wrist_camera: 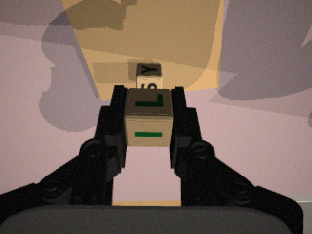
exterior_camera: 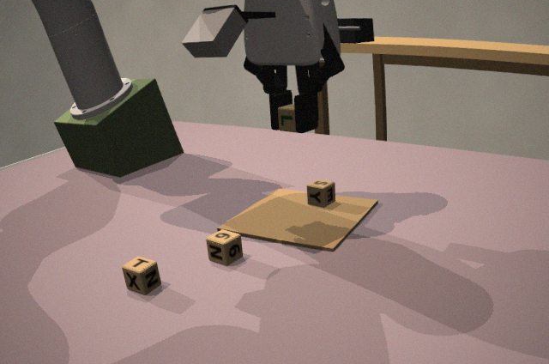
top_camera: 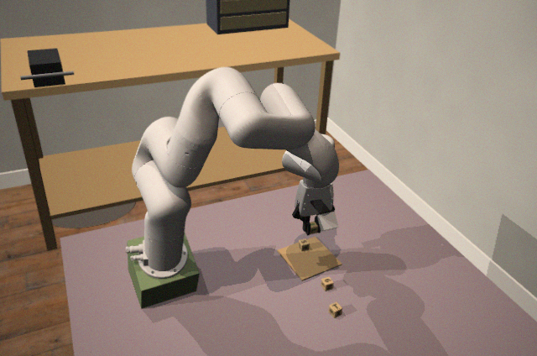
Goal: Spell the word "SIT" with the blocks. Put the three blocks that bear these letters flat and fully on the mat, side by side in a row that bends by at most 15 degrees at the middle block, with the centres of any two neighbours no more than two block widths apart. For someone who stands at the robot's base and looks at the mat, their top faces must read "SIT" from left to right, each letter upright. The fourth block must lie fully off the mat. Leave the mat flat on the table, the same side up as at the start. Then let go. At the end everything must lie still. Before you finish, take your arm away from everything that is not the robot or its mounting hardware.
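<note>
The gripper's fingers (top_camera: 312, 227) (exterior_camera: 293, 121) grip the green-lettered I block (top_camera: 314, 227) (exterior_camera: 286, 120) (wrist_camera: 148, 131) above the S block's (top_camera: 304, 244) (exterior_camera: 321, 193) (wrist_camera: 149, 70) outer side; its slot (my reading) lies past S, toward the tan mat's (top_camera: 303, 264) (exterior_camera: 270, 220) (wrist_camera: 180, 41) middle
</note>
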Tool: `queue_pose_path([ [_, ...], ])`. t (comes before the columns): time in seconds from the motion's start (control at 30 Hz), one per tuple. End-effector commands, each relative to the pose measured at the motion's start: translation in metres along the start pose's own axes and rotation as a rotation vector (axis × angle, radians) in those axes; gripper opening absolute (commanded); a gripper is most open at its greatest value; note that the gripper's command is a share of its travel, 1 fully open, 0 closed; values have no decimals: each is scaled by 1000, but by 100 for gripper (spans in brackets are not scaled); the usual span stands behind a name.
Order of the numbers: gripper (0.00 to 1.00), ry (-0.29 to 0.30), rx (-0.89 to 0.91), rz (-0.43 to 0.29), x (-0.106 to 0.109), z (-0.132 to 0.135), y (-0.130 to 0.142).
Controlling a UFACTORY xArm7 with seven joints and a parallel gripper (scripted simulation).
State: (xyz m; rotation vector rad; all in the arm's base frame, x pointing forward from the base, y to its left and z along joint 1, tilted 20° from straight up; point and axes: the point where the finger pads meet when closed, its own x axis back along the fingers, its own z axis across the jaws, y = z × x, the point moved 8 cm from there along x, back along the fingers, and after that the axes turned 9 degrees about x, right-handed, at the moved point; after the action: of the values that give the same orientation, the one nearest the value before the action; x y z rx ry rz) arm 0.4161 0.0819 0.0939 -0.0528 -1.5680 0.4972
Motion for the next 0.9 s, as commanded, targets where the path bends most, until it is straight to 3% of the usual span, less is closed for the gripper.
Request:
queue_pose_path([
  [0.0, 21, -4, 0, 0, -1, -1, 0],
  [0.5, 21, -4, 0, 0, -62, -1, 1],
  [0.87, 21, -4, 0, 0, -91, -1, 1],
])
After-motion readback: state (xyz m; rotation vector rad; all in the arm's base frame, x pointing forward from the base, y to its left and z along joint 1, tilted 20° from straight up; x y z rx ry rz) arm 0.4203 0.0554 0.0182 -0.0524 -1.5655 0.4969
